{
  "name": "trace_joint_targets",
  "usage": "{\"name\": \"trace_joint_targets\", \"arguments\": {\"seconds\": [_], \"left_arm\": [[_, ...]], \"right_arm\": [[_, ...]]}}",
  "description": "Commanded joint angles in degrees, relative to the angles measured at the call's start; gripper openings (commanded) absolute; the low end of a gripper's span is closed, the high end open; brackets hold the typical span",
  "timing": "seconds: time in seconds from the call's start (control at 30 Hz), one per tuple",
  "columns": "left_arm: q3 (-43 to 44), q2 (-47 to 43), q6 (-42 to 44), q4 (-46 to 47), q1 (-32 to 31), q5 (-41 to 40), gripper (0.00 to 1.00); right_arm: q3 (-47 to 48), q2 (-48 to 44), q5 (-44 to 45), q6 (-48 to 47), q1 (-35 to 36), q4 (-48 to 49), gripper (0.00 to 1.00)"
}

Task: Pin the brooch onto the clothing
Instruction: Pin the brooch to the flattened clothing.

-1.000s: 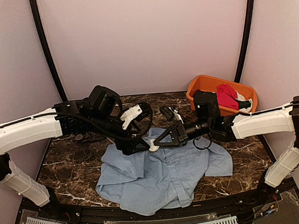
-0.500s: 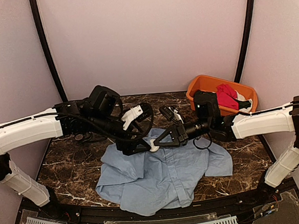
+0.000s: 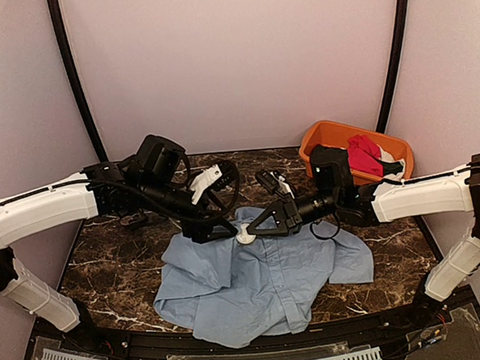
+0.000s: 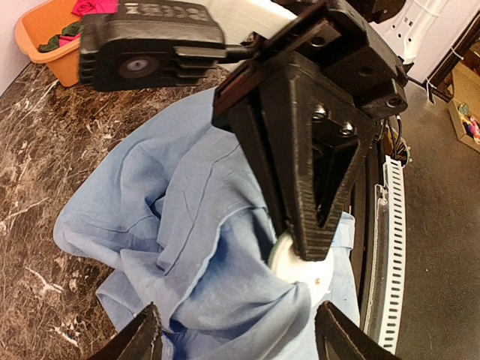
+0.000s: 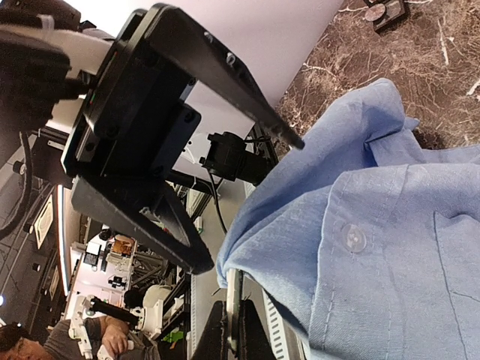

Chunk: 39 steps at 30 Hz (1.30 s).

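Observation:
The clothing point(image 3: 264, 285), a light blue button-up shirt, lies crumpled on the marble table. My right gripper point(image 3: 248, 230) is shut on the brooch, a thin white round disc point(image 4: 294, 264), at a raised fold of the shirt point(image 5: 390, 240). In the right wrist view the disc point(image 5: 234, 300) shows edge-on between the fingers, with cloth draped over it. My left gripper point(image 4: 244, 337) faces it with its jaws wide open on either side of that fold point(image 4: 225, 300), touching nothing. A small dark round disc lies on the marble beyond the shirt.
An orange basket point(image 3: 327, 133) with a red garment point(image 3: 362, 157) stands at the back right. Small black-and-white camera mounts sit on the grippers. A black block point(image 5: 391, 10) sits beside the dark disc. Both arms cross above the shirt's top edge.
The left gripper's jaws have narrowed a little and the left arm has shifted slightly. The right arm holds still with the white disc.

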Motion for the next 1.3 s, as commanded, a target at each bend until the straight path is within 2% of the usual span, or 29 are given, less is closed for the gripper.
{"name": "trace_joint_targets", "arguments": {"seconds": [0.0,0.33,1.27], "left_arm": [[-1.45,-2.09,-1.87,1.80,1.65,3.81,0.69],[-1.02,-0.39,-1.56,2.16,1.63,12.48,0.69],[0.89,3.62,-1.92,0.40,1.37,9.09,0.57]], "right_arm": [[1.35,-0.35,-0.88,-1.37,0.08,1.15,0.00],[1.74,-0.17,-0.97,-1.91,0.07,0.43,0.00],[2.38,-0.30,-1.16,-2.38,0.26,-0.22,0.00]]}}
